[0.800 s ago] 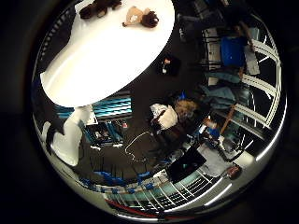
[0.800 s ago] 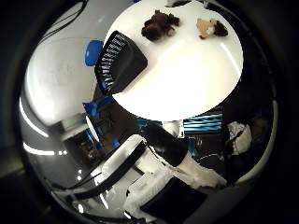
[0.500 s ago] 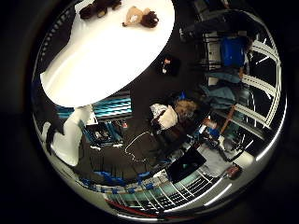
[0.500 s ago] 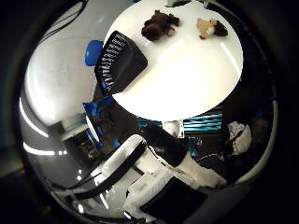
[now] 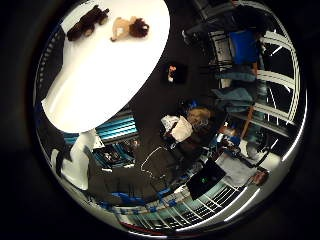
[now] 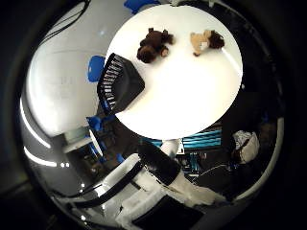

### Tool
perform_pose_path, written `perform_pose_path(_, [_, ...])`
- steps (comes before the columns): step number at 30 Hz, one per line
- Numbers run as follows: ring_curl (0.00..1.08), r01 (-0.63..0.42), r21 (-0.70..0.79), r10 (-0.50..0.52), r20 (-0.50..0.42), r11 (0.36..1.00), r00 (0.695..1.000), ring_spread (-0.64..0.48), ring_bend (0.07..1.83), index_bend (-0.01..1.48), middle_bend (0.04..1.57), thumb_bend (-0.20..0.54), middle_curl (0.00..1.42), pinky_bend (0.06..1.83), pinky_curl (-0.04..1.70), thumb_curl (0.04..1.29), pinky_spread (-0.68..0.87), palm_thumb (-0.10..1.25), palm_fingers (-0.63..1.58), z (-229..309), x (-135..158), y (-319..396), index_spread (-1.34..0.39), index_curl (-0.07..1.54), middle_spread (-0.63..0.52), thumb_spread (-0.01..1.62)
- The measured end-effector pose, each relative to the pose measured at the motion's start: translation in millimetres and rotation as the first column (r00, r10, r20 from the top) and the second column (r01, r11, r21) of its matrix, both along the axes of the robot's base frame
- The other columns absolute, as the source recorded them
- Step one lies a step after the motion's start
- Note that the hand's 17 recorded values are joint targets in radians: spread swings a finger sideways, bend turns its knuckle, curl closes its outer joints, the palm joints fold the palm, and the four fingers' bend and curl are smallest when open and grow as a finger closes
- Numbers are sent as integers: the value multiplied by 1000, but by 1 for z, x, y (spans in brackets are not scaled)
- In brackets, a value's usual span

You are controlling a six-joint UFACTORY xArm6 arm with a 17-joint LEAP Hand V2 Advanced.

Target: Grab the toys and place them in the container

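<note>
Black slatted container [image 6: 119, 85] sits at the table [image 6: 192, 105] edge. Just beside it, further in, a dark brown plush toy [image 6: 152, 45]. Then a tan plush toy with dark head [image 6: 205, 41], apart from the first, nearer the opposite edge. Both lie loose on the white top, neither in the container. Hand high above, well clear; fingers' pose cannot be told. Judgement: descend over the brown toy first, palm centred on its body, and curl the fingers only once close.
</note>
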State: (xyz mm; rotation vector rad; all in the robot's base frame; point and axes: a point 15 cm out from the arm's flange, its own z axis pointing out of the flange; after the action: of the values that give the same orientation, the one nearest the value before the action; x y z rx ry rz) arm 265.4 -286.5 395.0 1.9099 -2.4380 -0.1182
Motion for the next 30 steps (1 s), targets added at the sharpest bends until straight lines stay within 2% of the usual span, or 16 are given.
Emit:
perform_pose_path(6, [232, 20, -40, -19, 36, 999, 999, 206, 341, 155, 198, -20, 328, 447, 292, 255, 435, 375, 147, -24, 25, -42, -357, 266, 34, 1087])
perform_pose_path(12, [234, 141, -15, -140, 39, 990, 989, 207, 339, 162, 212, -10, 335, 421, 283, 270, 437, 472, 190, -44, 41, -62, -338, 276, 35, 1146])
perform_pose_path(17, [234, 167, -5, -167, 32, 986, 985, 209, 337, 161, 206, -16, 336, 409, 281, 272, 438, 519, 198, -66, 54, -74, -337, 279, 36, 1167])
perform_pose_path(30, [236, 80, -89, -70, 113, 993, 991, 205, 311, 159, 194, -23, 329, 417, 289, 272, 435, 501, 129, -109, 128, -90, -360, 273, 28, 1116])
